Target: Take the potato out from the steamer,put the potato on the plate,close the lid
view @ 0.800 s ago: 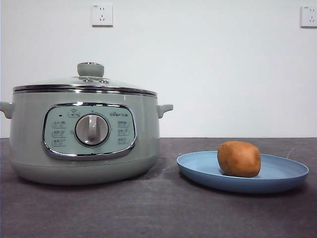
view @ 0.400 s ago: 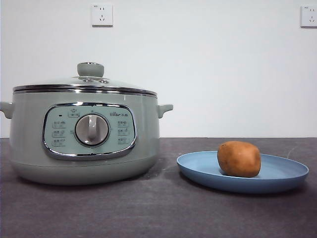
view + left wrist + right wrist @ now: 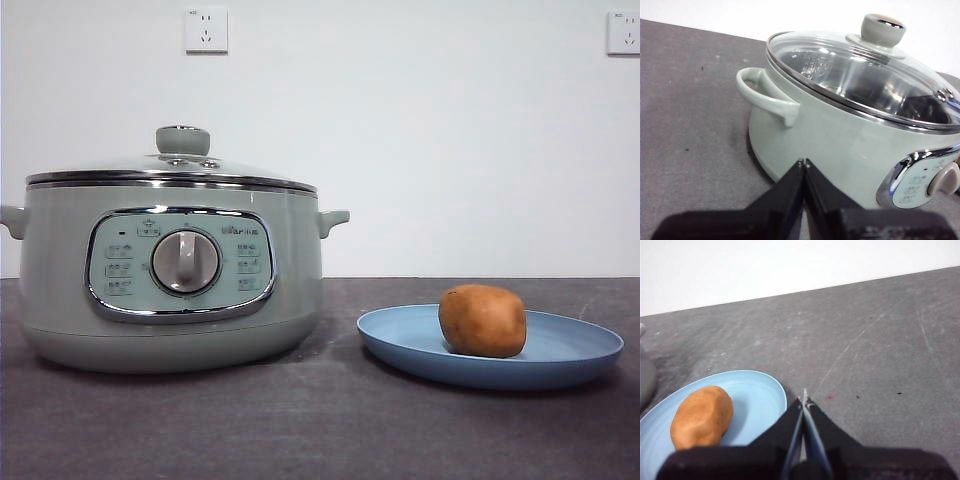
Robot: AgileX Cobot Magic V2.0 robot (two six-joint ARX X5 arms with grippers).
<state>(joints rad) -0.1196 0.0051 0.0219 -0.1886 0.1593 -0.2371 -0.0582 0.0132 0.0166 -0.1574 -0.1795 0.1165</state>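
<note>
Front view: potato (image 3: 482,320) lies on plate (image 3: 560,365), lid (image 3: 170,165) sits on steamer (image 3: 170,320). Both hands, left (image 3: 803,162) and right (image 3: 804,399), are pressed together, empty, nearby.

left pincer (image 3: 803,162) jaws pressed together, right pincer (image 3: 804,399) likewise

Front view: we look level across the table (image 3: 330,440) from low down. Left wrist sits close beside the steamer (image 3: 850,135), right wrist above the plate (image 3: 755,400); each shares its item with front.
</note>
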